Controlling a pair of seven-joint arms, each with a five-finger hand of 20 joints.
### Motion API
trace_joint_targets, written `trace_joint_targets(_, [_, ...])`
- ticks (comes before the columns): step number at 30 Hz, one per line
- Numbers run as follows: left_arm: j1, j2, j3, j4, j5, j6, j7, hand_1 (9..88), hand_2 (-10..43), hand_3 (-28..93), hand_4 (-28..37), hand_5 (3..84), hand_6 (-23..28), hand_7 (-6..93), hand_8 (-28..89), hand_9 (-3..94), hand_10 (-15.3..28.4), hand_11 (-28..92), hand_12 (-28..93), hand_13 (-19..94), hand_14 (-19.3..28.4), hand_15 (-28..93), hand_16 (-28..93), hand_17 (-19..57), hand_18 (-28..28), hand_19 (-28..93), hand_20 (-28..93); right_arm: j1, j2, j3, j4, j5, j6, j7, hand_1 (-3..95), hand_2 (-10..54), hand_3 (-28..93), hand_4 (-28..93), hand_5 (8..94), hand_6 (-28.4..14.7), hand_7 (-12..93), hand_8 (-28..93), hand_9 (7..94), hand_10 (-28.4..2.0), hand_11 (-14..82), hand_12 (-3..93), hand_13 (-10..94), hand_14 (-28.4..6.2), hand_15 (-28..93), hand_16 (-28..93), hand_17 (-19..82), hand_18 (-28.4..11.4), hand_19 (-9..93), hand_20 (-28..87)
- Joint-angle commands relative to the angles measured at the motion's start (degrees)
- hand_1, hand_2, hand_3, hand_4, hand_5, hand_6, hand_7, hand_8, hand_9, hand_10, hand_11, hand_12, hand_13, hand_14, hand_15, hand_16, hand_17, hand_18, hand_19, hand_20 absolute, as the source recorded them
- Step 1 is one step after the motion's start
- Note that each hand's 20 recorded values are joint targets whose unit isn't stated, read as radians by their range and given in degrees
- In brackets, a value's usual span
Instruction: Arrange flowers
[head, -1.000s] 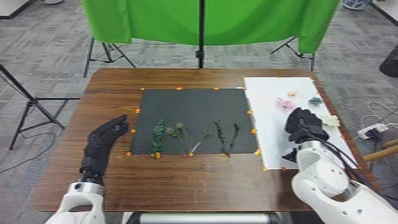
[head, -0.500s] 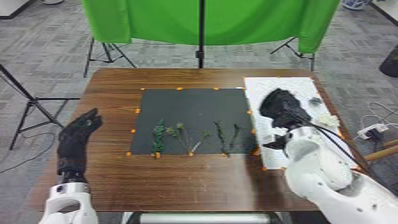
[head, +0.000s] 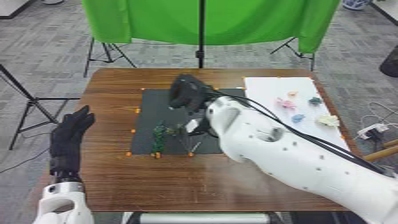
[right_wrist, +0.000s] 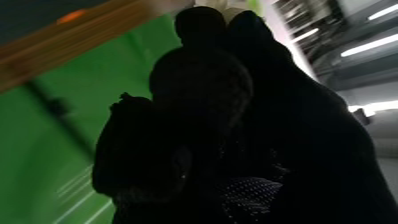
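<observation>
Pinches pale flower (right_wrist: 213, 3) at closed fingertips of right hand (head: 188, 93), above dark mat (head: 152, 106).
Keep grip light, spare petals; for likely placing step, lower slowly and release beside leafy stem (head: 158, 138) at 7 o'clock. Mind right arm (head: 289, 156), slanting between 4 and 5 o'clock, could drag stems. Note pink flower (head: 286, 103) and blue flower (head: 298, 118) on white sheet (head: 269, 89), 3 to 4 o'clock; left hand (head: 71, 126), fingers loose, 8 o'clock.

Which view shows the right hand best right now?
The right wrist view: the right hand is close, a pale thing pinched at its fingertips. The head view shows that hand smaller, over the dark mat.
</observation>
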Motion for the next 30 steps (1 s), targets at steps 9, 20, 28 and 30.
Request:
trace_joint_targets(9, [-0.99, 0.48, 1.86, 0.10, -5.15, 1.28, -1.17, 18.6, 26.6, 56, -28.3, 46.8, 6.7, 6.8, -7, 44.6, 13.6, 15, 13, 31, 15.5, 19, 3, 2.4, 13.1, 7, 19, 3.06, -14.10, -5.88, 12.02, 4.34, -4.88, 0.18, 66.5, -9.5, 56, -13, 77.9, -3.3, 15, 15, 90.3, -10.3, 9.1, 39.8, 93, -1.9, 51, 37, 67, -6.9, 93, 43])
trace_joint_targets(20, [-1.68, 0.34, 2.73, 0.57, -4.66, 0.34, -1.53, 17.0, 18.9, 59, -28.3, 45.4, 7.4, 6.6, -6, 44.3, 13.6, 16, 14, 31, 16.0, 21, 3, 1.8, 13.5, 8, 19, 1.96, -15.69, -5.92, 14.48, 3.93, -9.59, 2.07, 62.7, -9.5, 54, -13, 76.0, 1.0, 15, 9, 89.4, -11.0, 11.3, 37.4, 92, -2.6, 51, 37, 67, -7.5, 93, 42])
trace_joint_targets(28, [-2.17, 0.22, 2.97, 0.83, -4.22, 0.00, -1.63, 16.5, 15.9, 62, -28.3, 45.0, 7.7, 6.3, -6, 44.1, 13.5, 17, 14, 31, 16.4, 22, 2, 1.5, 13.7, 9, 19, 2.34, -15.24, -6.11, 14.29, 3.12, -10.38, 2.71, 61.7, -9.5, 53, -13, 73.4, 1.3, 13, 6, 88.8, -11.5, 12.2, 36.2, 92, -2.7, 51, 36, 67, -7.8, 93, 42])
trace_joint_targets(30, [-2.31, 0.23, 3.07, 0.96, -4.12, -0.13, -1.71, 16.1, 15.5, 63, -28.3, 45.0, 7.7, 6.3, -6, 44.2, 13.5, 17, 14, 31, 16.4, 22, 2, 1.4, 13.8, 9, 19, 2.43, -15.10, -6.01, 14.27, 3.06, -10.58, 3.05, 61.5, -9.5, 53, -13, 72.3, 1.2, 13, 5, 88.6, -11.5, 12.3, 36.1, 92, -2.7, 50, 37, 67, -7.9, 93, 42])
